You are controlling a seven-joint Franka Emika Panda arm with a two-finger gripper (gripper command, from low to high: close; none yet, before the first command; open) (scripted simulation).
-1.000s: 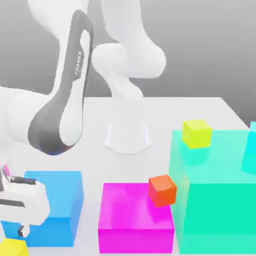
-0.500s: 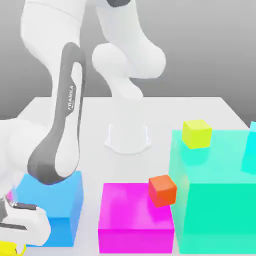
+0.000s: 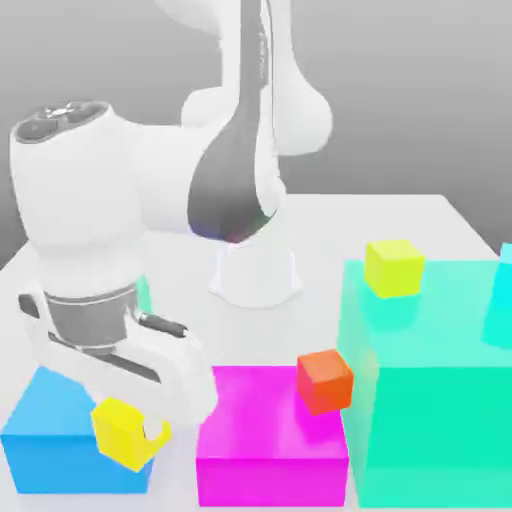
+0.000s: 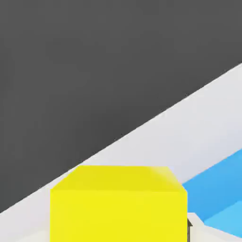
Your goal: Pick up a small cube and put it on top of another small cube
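Note:
My gripper [image 3: 130,436] is shut on the small warm-yellow cube [image 3: 120,430] and holds it tilted in the air, in front of the big blue block [image 3: 60,440] at the exterior view's lower left. In the hand view the same yellow cube [image 4: 118,205] sits close up between the jaws, with the blue block [image 4: 222,189] beyond it. A lime-yellow small cube [image 3: 393,267] rests on top of the big teal block [image 3: 430,400]. An orange-red small cube [image 3: 324,381] sits on the magenta block [image 3: 270,435], against the teal block's side.
The arm's white base [image 3: 255,275] stands at the middle back of the pale table [image 3: 400,215]. A cyan block [image 3: 500,295] shows at the exterior view's right edge. The arm's bulky wrist [image 3: 90,230] hangs above the blue block.
The gripper has shut on the yellow cube at the lower left corner, lifted it and carried it up and to the right. The arm swung round above the blue block.

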